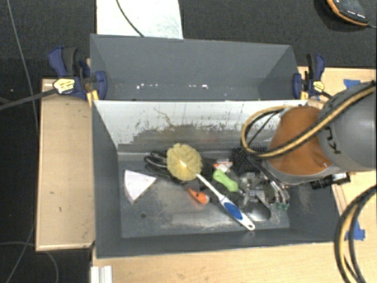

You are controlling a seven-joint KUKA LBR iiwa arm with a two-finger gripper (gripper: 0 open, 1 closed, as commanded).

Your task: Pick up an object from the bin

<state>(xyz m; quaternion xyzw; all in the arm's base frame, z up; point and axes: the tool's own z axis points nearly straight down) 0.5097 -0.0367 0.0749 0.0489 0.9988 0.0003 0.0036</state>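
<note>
down at the right end of the bin [106, 175], under the orange wrist cover, the fingers [261, 191] sit low among the clutter. whether they are apart or together i cannot tell from up here, and i see nothing between them. the nearest things are a yellow-headed scrub brush with a white and blue handle [227, 203] lying slantwise just to their left, a green piece [224, 180] touching its neck, and a black bristly brush [239, 157] up against the back slope. those three are my candidates for the pick. further left lie a small orange bit [199, 197] and a white triangle [137, 184], well apart from the arm.

my worry is crowding. a close here could catch the scrub brush and the green piece together, or nip the scrub brush near one end so it swings and drops on the lift. the right wall is also near, so a sideways correction risks scraping metal.
</note>
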